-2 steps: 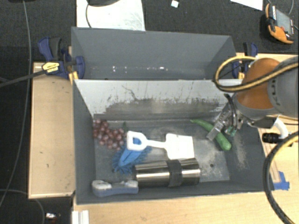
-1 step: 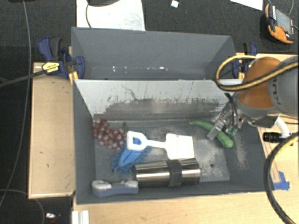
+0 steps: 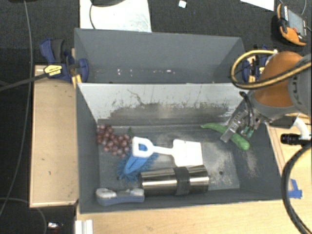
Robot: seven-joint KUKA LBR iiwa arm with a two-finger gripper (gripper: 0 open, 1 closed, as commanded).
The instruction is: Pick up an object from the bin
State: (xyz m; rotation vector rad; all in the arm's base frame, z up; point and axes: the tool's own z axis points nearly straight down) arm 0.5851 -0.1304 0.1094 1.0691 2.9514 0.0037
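1. Camera view, and we're starting at the front wall of the grey metal bin [image 3: 161,57]. A flat grey-blue handled tool [image 3: 119,195] is lying along that wall at the left, well apart from the action.
2. Just behind it, a shiny steel cylinder with a black band [image 3: 174,180] is lying on its side, with its long axis running left to right.
3. Moving back, a blue tufted bundle [image 3: 129,165] is touching a white plastic tool with a broad flat head [image 3: 187,152]. A bunch of dark purple grapes [image 3: 112,140] is sitting near the left wall.
4. Farthest back, on the right, is the one to watch: a slim green pod-like thing [image 3: 213,127]. Its long axis is slanting from the back left down toward the front right.
5. The gripper [image 3: 233,133] is hanging right over the pod's middle. One green end is poking out to its left and the other is showing below it to the right.
6. Whether the gripper is apart or together, I cannot tell, and I'm not calling a hold.
7. My read is that everything is turning on that slant. The pod is lying directly beneath, so closing across its narrow width looks like the move.
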